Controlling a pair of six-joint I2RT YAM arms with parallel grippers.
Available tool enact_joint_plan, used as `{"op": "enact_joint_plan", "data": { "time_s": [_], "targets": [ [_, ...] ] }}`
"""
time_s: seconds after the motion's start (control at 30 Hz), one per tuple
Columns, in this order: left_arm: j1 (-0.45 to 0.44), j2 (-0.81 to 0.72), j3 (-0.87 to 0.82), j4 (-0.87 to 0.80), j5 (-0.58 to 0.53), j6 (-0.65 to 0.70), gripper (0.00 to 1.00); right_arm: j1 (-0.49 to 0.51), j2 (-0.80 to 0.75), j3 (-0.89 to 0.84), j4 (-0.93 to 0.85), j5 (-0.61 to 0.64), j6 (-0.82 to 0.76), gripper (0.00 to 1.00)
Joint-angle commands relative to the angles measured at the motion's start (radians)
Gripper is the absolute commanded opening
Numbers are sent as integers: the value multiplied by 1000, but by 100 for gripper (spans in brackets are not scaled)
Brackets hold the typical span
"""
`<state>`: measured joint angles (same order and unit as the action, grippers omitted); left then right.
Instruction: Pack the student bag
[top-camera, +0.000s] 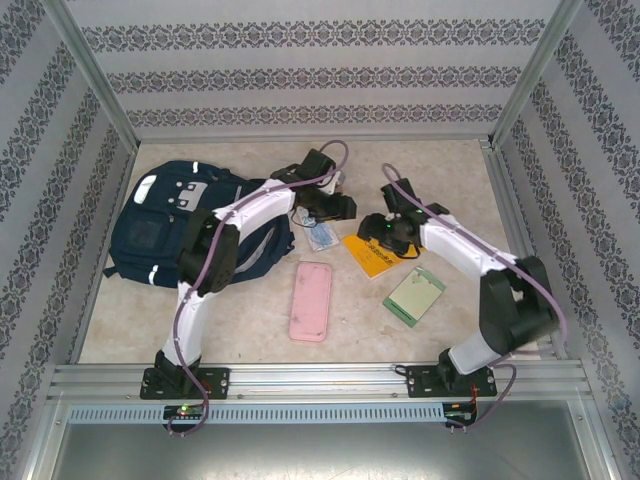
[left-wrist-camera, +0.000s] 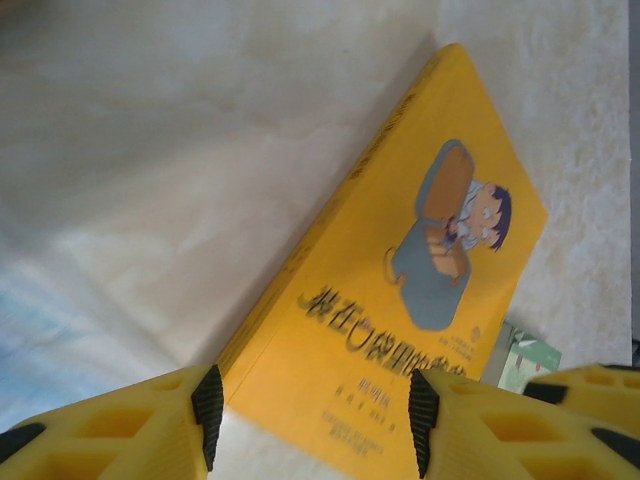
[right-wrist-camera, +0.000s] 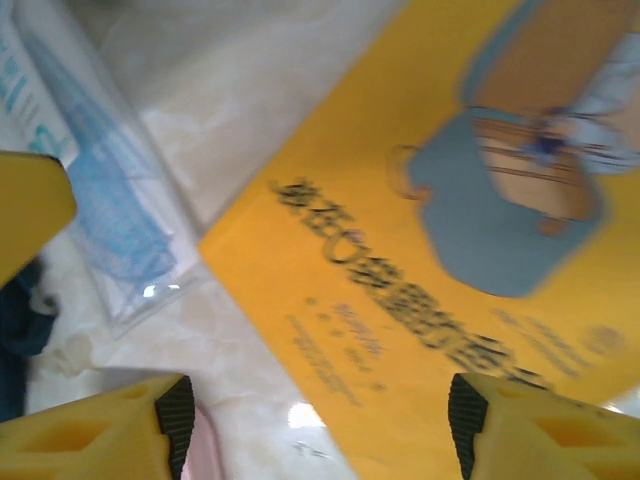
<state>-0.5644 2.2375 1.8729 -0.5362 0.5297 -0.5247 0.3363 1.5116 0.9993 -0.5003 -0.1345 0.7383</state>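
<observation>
Arms (top-camera: 250, 212) bend inward over the yellow book (top-camera: 372, 255), left fingers (left-wrist-camera: 208, 415) and right fingers (right-wrist-camera: 175, 415) parted, empty.

Five loose things lie on the desk (top-camera: 120, 330), one of each kind. There is one navy student bag (top-camera: 160, 230) at ten o'clock and one clear plastic packet (top-camera: 322, 237) with blue contents near the middle. One yellow book (top-camera: 368, 258) sits at the packet's four o'clock, with one cartoon figure on its cover. One pink case (top-camera: 311, 300) lies at six o'clock and one pale green pad (top-camera: 415, 297) at four o'clock. Two white-and-black arms reach over them, the left arm (top-camera: 250, 215) based at seven o'clock and the right arm (top-camera: 470, 255) at five o'clock.
</observation>
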Motion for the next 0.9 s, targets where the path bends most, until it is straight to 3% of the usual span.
{"op": "enact_joint_plan", "data": {
  "time_s": [0.0, 0.17, 0.33, 0.87],
  "targets": [
    [-34, 82, 118, -43, 30, 40, 54, -58, -32, -114, 38, 6, 85, 72],
    [-46, 217, 251, -104, 35, 59, 54, -118, -3, -197, 155, -69, 124, 72],
    [-51, 256, 247, -130, 32, 76, 54, -132, 87, -175, 217, -87, 127, 72],
    [-109, 13, -200, 100, 87, -67, 49, -204, 188, -20, 177, -111, -6, 67]
  ]
}}
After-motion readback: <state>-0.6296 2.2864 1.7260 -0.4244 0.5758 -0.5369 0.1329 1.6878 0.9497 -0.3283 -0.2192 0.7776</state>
